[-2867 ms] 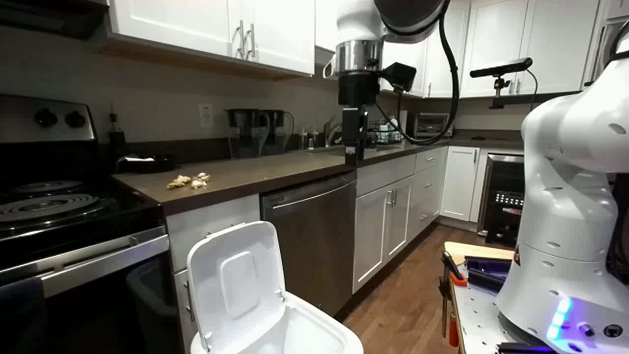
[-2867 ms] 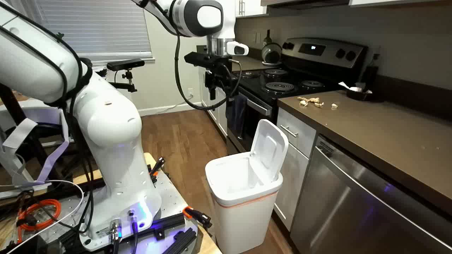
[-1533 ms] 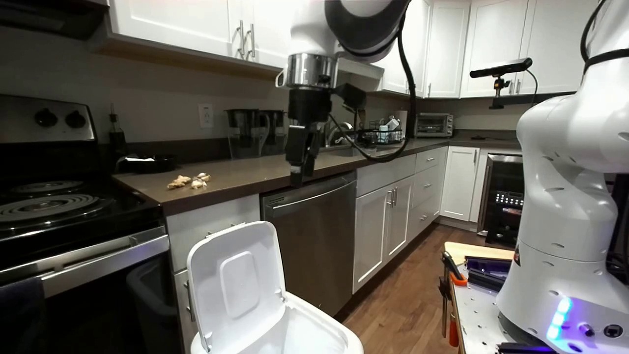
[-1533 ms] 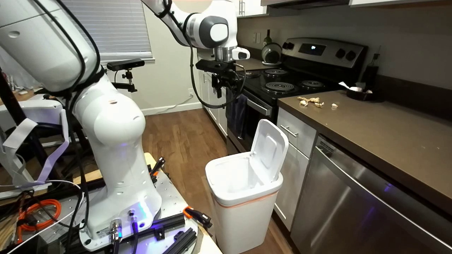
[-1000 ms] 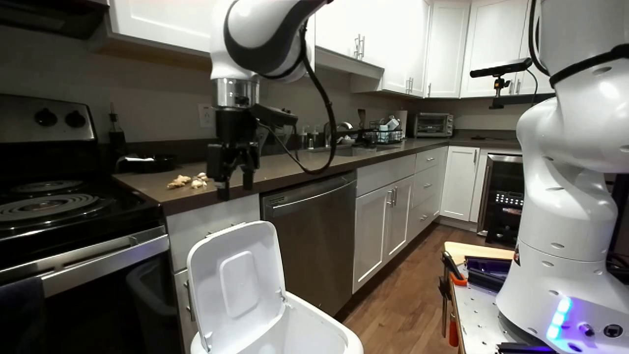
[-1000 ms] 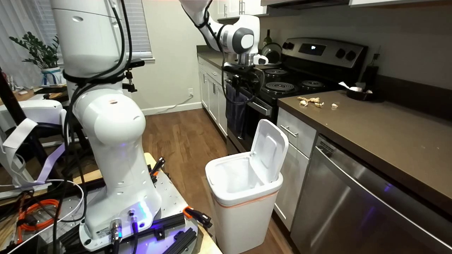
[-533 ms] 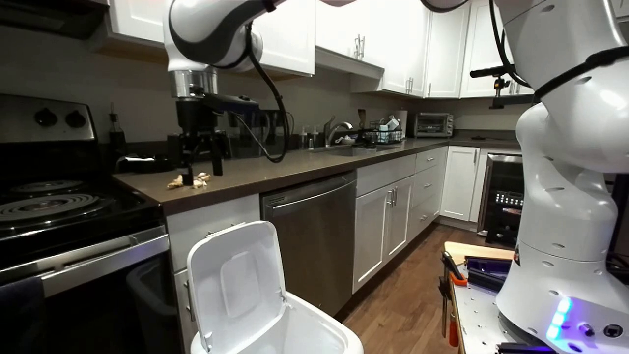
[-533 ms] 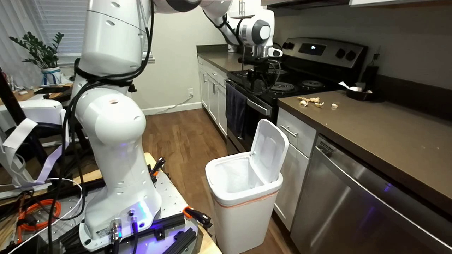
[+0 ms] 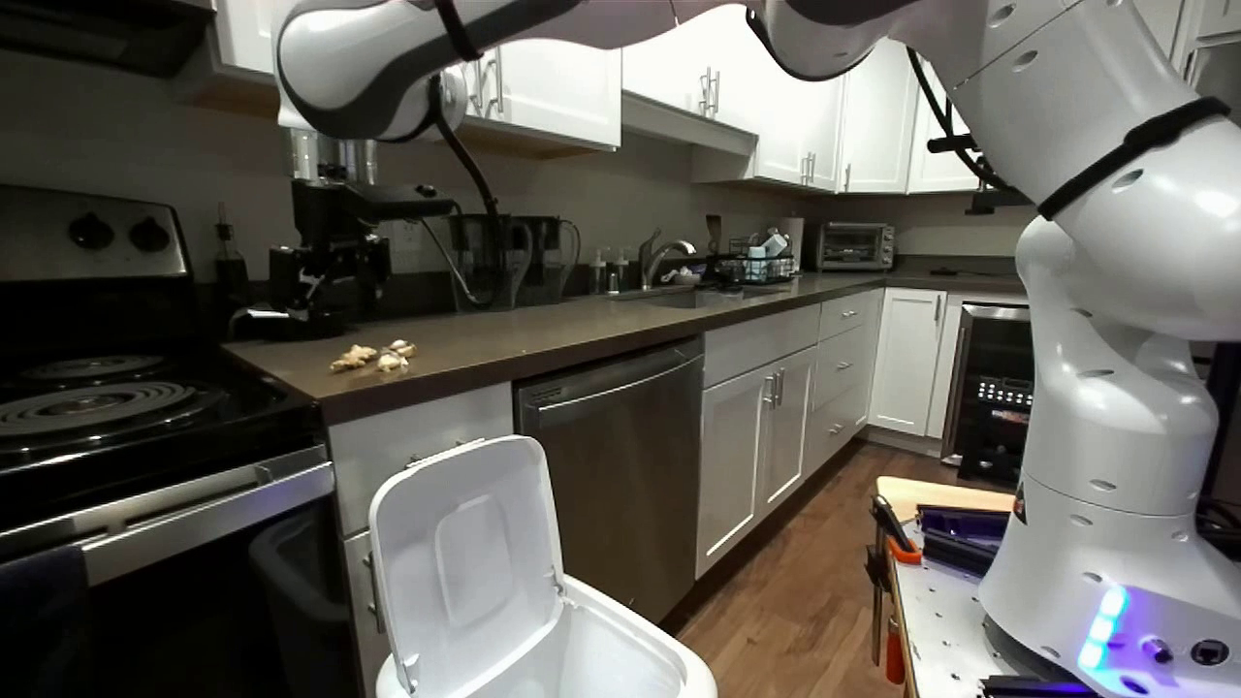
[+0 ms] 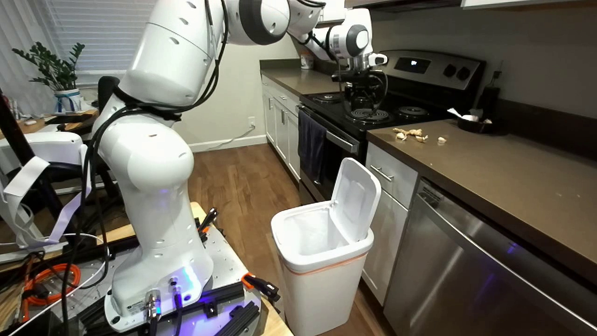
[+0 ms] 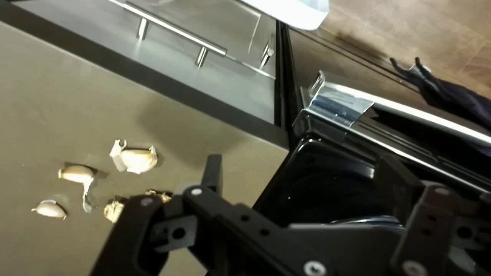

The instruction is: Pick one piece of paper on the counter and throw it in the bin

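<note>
On the dark counter (image 9: 465,339) a black dish (image 10: 473,126) stands near the back wall by the stove. A white piece that looks like paper (image 10: 453,112) sticks out of it, and it also shows in an exterior view (image 9: 269,314). My gripper (image 9: 334,293) hangs in the air at the stove end of the counter; in that view it partly covers the dish. In the wrist view my gripper (image 11: 305,172) is open, with nothing between its fingers; the dish and paper are out of that view. The white bin (image 10: 322,269) stands before the cabinets, lid (image 9: 470,553) open.
Garlic cloves (image 11: 136,159) and ginger (image 10: 413,132) lie on the counter near its front corner. The black stove (image 9: 58,446) adjoins the counter. Two pitchers (image 9: 543,257) and a dark bottle (image 9: 230,257) stand along the wall. Upper cabinets (image 9: 553,87) hang above.
My gripper has moved from near the dishwasher to the stove end, extending farther toward the wall. Its fingers, open at first, are still open. Bin, garlic and dish have not moved.
</note>
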